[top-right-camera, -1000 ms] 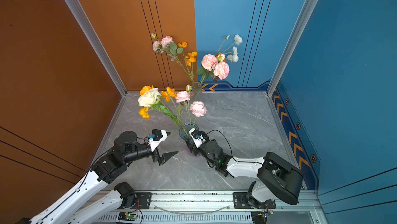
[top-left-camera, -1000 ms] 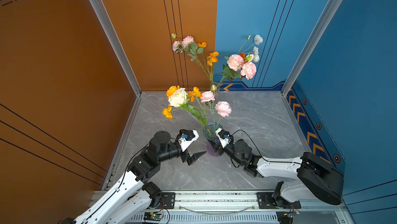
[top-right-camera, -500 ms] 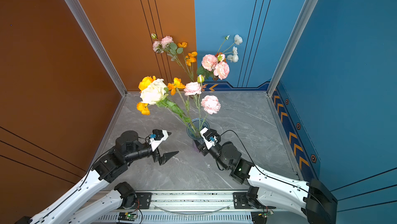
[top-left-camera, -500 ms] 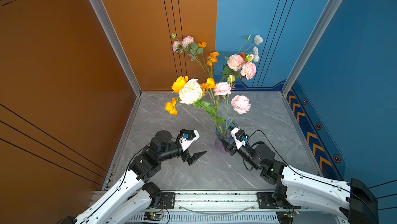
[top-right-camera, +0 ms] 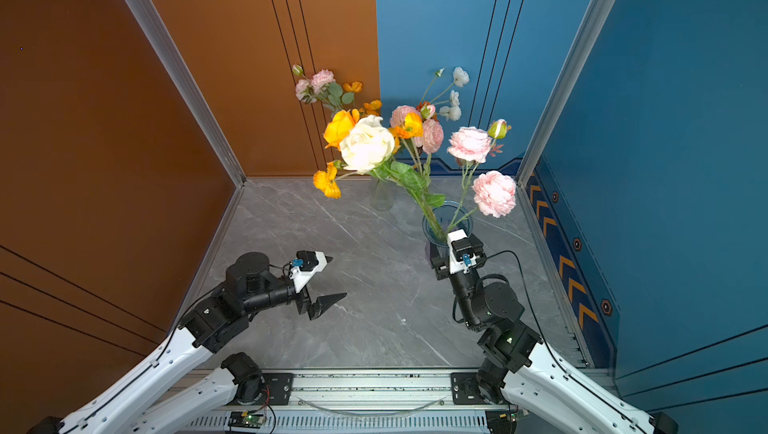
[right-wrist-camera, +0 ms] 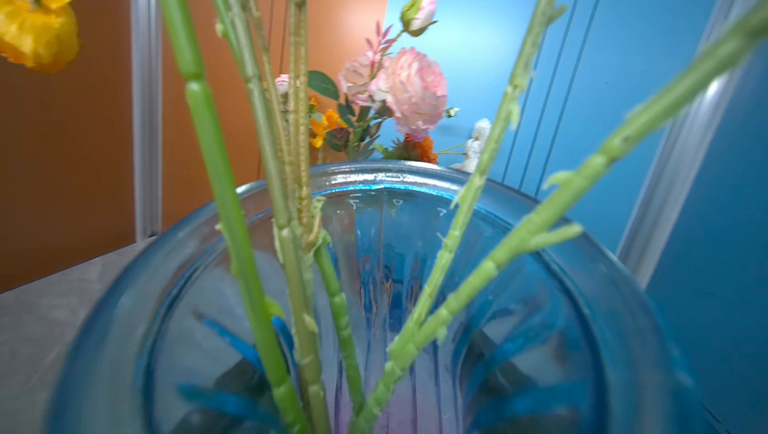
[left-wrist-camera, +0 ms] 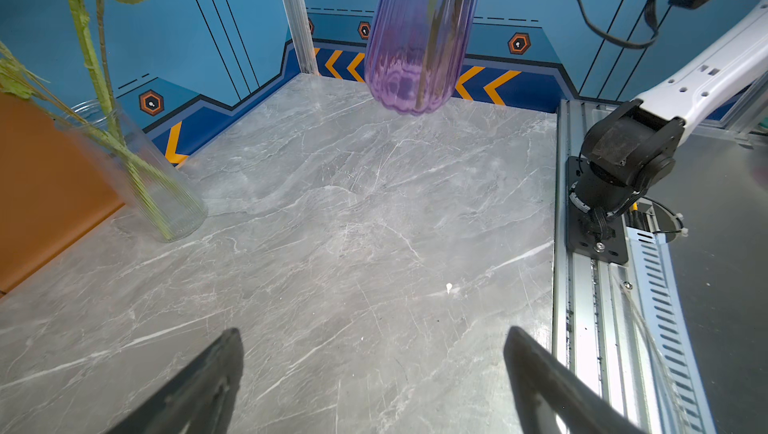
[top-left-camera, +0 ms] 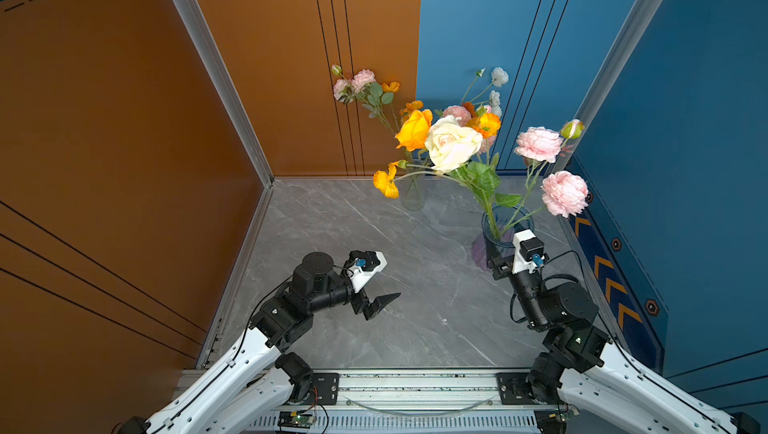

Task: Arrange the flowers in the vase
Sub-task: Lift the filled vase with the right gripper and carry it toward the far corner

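Observation:
The vase (top-left-camera: 504,223), blue glass fading to purple at its base, hangs tilted above the table at the right. My right gripper (top-left-camera: 503,259) is shut on its body just below the rim. Its dark fingers (right-wrist-camera: 232,373) show through the glass in the right wrist view. The flowers (top-left-camera: 453,143) stand in the vase: a cream rose, orange-yellow blooms and pink ruffled blooms on long green stems (right-wrist-camera: 291,253). In the left wrist view the vase (left-wrist-camera: 415,45) floats clear of the tabletop. My left gripper (top-left-camera: 390,274) hovers open and empty at the left, far from the vase.
A clear ribbed glass vase (top-left-camera: 413,192) stands at the back of the grey marble table (top-left-camera: 353,224) and holds another bunch of pink, orange and white blooms (top-left-camera: 365,84). Orange and blue walls close in the back and sides. An aluminium rail (top-left-camera: 415,386) runs along the front.
My right gripper has carried the vase and its flowers from the table's middle to the right and raised it. The left gripper has stayed open, nearly still.

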You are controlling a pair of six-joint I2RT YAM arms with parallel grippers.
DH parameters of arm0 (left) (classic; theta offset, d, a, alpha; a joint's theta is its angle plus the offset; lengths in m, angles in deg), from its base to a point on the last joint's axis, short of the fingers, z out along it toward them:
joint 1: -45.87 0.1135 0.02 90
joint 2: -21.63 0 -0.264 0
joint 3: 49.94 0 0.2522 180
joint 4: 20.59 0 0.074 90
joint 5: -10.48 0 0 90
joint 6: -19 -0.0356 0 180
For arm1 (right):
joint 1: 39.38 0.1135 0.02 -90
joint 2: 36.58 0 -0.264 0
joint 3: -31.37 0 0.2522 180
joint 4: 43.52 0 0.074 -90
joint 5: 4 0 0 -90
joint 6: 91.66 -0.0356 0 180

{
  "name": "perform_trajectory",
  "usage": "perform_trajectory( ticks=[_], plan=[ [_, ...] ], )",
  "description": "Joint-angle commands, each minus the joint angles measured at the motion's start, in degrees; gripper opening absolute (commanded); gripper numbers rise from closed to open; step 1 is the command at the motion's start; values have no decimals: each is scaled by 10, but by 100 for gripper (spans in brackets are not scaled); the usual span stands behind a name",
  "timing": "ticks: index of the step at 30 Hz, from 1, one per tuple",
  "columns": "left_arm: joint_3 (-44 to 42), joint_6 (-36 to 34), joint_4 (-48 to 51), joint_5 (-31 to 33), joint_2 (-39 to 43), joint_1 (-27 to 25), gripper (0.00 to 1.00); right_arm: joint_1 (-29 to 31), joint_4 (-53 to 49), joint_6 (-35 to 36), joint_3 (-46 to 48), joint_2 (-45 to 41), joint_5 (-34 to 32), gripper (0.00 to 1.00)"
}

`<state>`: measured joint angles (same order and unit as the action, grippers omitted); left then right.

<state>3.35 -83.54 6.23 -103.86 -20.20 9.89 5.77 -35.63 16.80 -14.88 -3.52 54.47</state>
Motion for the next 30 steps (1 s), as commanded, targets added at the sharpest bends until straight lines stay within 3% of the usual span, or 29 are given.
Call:
perform_trajectory(
  ticks=[1, 7, 12, 18, 22, 30],
  plan=[
    [9, 4, -9, -20, -4, 6, 98, -44, 99, 14, -40, -11, -41, 31],
    [8, 3, -9, -16, -10, 5, 98, -170, 114, -56, -69, 16, -50, 29],
    [11, 2, -10, -20, -19, 6, 98, -310, 77, -164, -94, 54, 9, 27],
    [8, 1, -8, -12, -22, 6, 98, -431, 88, -257, -86, 81, 50, 25],
    [9, 0, -9, -11, -26, 6, 98, -467, 102, -264, -83, 114, 62, 24],
    [6, -1, -9, -9, -29, 6, 98, -480, 218, -232, -50, 213, 43, 22]
  ],
)
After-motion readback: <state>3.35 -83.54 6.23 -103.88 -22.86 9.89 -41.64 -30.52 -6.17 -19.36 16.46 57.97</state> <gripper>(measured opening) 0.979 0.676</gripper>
